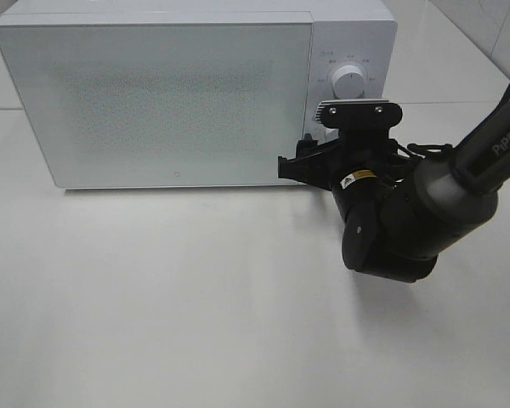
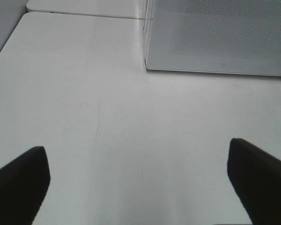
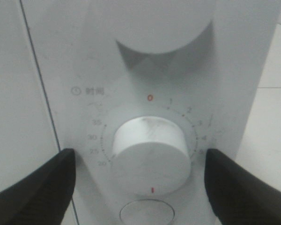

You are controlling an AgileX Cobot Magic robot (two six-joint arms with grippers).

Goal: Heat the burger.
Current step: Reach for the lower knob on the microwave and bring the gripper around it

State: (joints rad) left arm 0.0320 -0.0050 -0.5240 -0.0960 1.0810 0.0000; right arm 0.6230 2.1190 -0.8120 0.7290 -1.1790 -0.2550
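Burger: not visible in any view. Microwave (image 1: 161,102) door shut, frosted.
Right gripper (image 3: 140,164) at control panel, fingers (image 3: 37,183) spread either side of timer knob (image 3: 150,150), not touching.
Dial: orange 0, then 1–5, 20–35; label 时间.
Right arm (image 1: 484,161) marked PiPER.
Left gripper (image 2: 138,187): fingers wide apart over white table (image 2: 107,117).

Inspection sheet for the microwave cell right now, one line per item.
Surface: white table, faint scuffs.
Job's things: burger not in view; microwave door closed.
Clutter: nothing seen.
Grippers: right gripper open, jaws either side of the timer knob; left gripper open, over the table near the microwave.
Cables: black cable at the right arm's wrist.
Surroundings: pale tiles behind the microwave.
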